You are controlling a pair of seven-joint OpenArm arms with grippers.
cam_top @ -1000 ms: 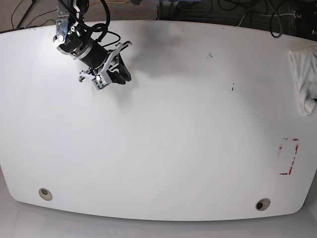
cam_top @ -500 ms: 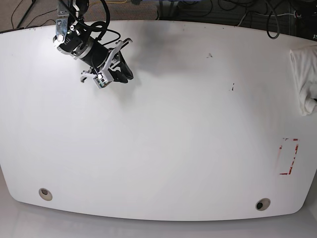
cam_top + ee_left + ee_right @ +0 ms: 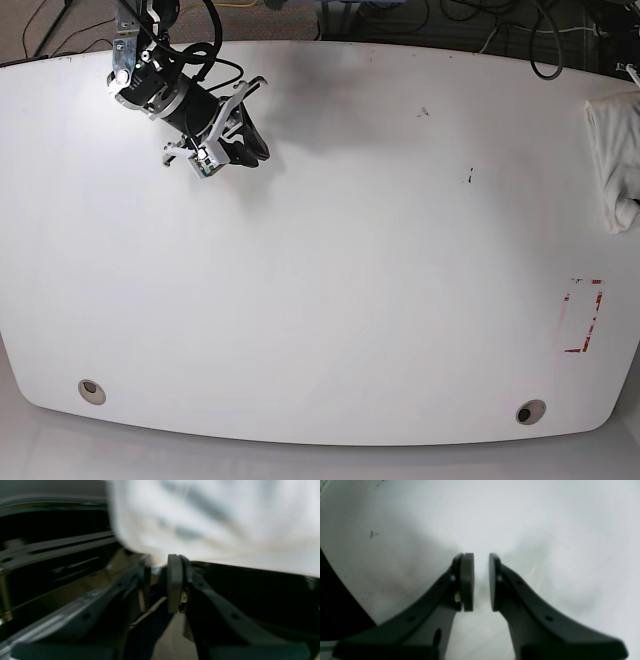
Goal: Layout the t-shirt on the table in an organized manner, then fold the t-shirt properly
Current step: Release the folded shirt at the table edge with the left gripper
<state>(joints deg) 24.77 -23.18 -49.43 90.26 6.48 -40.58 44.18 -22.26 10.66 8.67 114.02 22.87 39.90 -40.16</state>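
Surface fills nearly the whole base view: white, broad, mostly bare, with two small round grommet holes near its front edge and a red-and-white tape mark toward the right side of that view. T-shirt lies bunched at the far right edge of the base view, partly cut off by the frame, not yet spread; its long axis cannot be told from the crumpled heap. Right tool hangs over the far-left back part of the surface, well apart from the cloth, almost the whole width between them. Its wrist view shows the two pads standing narrow with a slim gap, nothing between them, only bare white surface beneath. Left tool is out of the base view; its wrist view, blurred, shows white cloth just above and touching the pad tips, the pads close together with no fabric between them. Judgement: the left arm is much the nearer, and layout has barely begun; the shirt wants drawing leftward in the base view, toward the open middle.
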